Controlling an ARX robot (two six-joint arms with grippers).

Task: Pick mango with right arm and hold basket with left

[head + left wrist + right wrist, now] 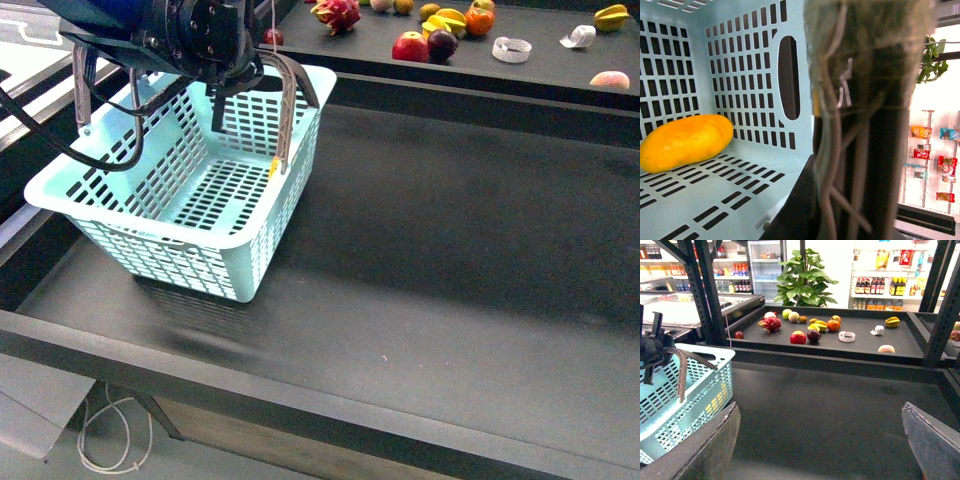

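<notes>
Left tool (245, 85) clamped on basket (150, 235) handle; right tool (820, 440) fingers apart, low over table.

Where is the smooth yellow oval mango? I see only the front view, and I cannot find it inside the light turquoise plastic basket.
Observer: The left wrist view shows the mango lying on the slotted floor of the basket, near a side wall.
Operator: Does the right tool hold anything?
Observer: No. In the right wrist view the right tool is open and empty, above the dark table.
</notes>
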